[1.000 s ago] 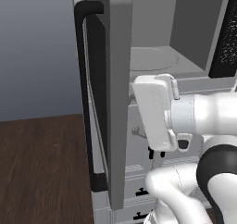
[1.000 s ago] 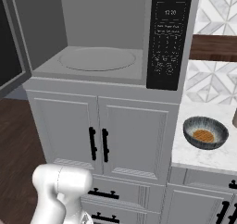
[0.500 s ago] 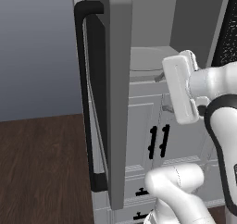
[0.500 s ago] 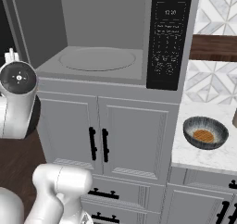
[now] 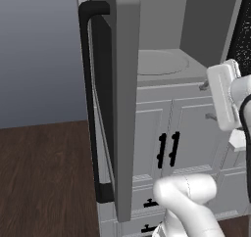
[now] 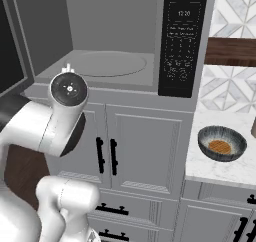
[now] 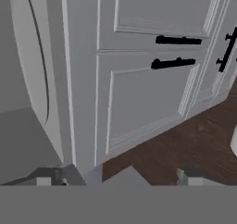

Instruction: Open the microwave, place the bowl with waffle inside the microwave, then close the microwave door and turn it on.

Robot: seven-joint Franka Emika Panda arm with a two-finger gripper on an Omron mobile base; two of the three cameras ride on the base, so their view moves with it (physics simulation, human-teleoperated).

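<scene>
Boxy grey microwave (image 6: 120,46), round turntable (image 6: 107,63); patterned round bowl (image 6: 222,143).

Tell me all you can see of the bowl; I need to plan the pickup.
The bowl is small and round, with a dark, finely patterned outside and a paler grey rim. It sits upright on the white marbled counter, to the right of the open microwave. A brown, round waffle lies flat in its bottom. Nothing else touches it.
</scene>
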